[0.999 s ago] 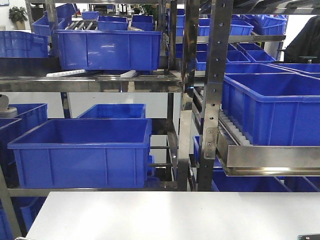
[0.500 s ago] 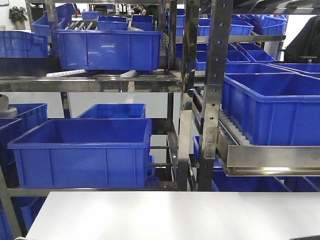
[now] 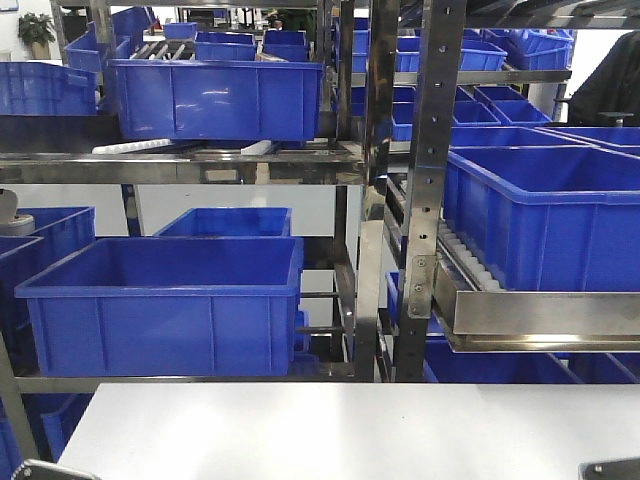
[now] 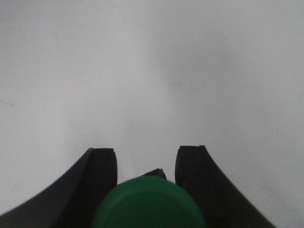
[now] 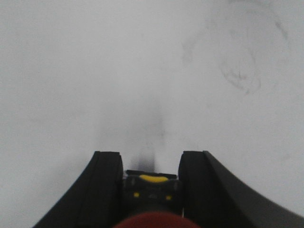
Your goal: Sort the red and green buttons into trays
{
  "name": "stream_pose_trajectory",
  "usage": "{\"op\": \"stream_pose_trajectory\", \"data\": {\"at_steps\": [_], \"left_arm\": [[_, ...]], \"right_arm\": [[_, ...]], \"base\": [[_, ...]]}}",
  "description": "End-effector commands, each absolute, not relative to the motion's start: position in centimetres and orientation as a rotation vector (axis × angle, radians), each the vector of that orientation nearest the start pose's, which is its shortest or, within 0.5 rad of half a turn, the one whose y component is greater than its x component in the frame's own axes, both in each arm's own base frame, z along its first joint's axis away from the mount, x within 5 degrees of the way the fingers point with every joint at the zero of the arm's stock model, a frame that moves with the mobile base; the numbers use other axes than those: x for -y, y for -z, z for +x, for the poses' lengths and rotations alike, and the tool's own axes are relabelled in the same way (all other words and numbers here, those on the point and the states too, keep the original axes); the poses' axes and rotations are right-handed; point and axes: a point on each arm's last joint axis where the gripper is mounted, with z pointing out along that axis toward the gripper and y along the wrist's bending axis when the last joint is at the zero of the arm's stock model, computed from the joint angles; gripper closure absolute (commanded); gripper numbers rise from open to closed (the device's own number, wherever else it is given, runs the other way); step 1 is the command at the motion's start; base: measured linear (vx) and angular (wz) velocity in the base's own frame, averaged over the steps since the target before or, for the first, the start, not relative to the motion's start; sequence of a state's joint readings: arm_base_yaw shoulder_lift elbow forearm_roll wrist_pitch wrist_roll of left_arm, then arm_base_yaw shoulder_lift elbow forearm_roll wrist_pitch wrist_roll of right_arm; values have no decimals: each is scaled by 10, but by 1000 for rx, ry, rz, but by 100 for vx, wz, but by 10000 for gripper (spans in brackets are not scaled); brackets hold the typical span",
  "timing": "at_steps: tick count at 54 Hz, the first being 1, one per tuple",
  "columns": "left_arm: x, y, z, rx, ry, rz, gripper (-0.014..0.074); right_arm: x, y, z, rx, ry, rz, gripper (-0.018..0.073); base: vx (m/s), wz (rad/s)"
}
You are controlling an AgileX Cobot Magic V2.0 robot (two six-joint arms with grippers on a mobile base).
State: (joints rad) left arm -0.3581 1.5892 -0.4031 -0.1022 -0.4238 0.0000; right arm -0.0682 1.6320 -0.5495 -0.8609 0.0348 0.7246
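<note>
Midway through, by the look of it. Found green button [image 4: 148, 204] pinched in left claw [image 4: 145, 160], round cap toward the camera, dark body barely showing behind it, a finger pressed to each side. Found red button [image 5: 151, 189] gripped likewise in right claw [image 5: 150, 160]: dark block with yellow bits, reddish cap at the lower edge of the view. Under both, only bare white bench [image 3: 350, 430]; cannot tell whether lifted clear or resting on it. Judged pick-up done for both pieces. No tray seen in any view, neither green nor red, so no drop-off yet. Left to do: carry each piece to the tray of its colour, lower, release. In the front view, nothing but blue crates [image 3: 160, 300] on metal shelving [image 3: 430, 150] beyond the bench, plus dark slivers at the two lower corners, too little to name. Cannot say how far off the trays lie.
</note>
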Motion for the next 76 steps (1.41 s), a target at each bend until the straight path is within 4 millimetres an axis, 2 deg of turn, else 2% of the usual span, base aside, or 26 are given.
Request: {"op": "stream_pose_trajectory", "data": {"at_steps": [1,13,26,35,39,44,50,54,58,76], "left_arm": [[85,-172,239,-2029,232,234,603],[81,-212,227,-1894,264,215,603],[73,-259,206,-1674,236,260,603],[65,-290,185,-1531,254,236,603],[62,-302,175,-1471,252,234,603],[58,-328,163,-1405,260,230,603],[56,-359,157,-1369,199,291,603],[57,-373,157,-1376,176,323,603],[57,-378,157,-1384,184,323,603],[58,-371,158,-1467,190,347,603]], "right_arm": [[13,-162,268,-2386,25,-126,571],[5,-211,259,-2170,0,-159,568],[-40,-263,230,-1954,-81,-329,568],[-56,-287,206,-1876,-135,-341,568],[-58,-297,197,-1828,-151,-356,568],[-54,-310,186,-1767,-150,-335,568],[-47,-331,176,-1715,-108,-296,568],[-45,-348,172,-1660,-104,-282,568],[-44,-357,168,-1631,-103,-274,568],[-43,-355,168,-1640,-97,-270,568]], "base": [[0,0],[0,0],[0,0],[0,0],[0,0],[0,0],[0,0],[0,0],[0,0],[0,0]]}}
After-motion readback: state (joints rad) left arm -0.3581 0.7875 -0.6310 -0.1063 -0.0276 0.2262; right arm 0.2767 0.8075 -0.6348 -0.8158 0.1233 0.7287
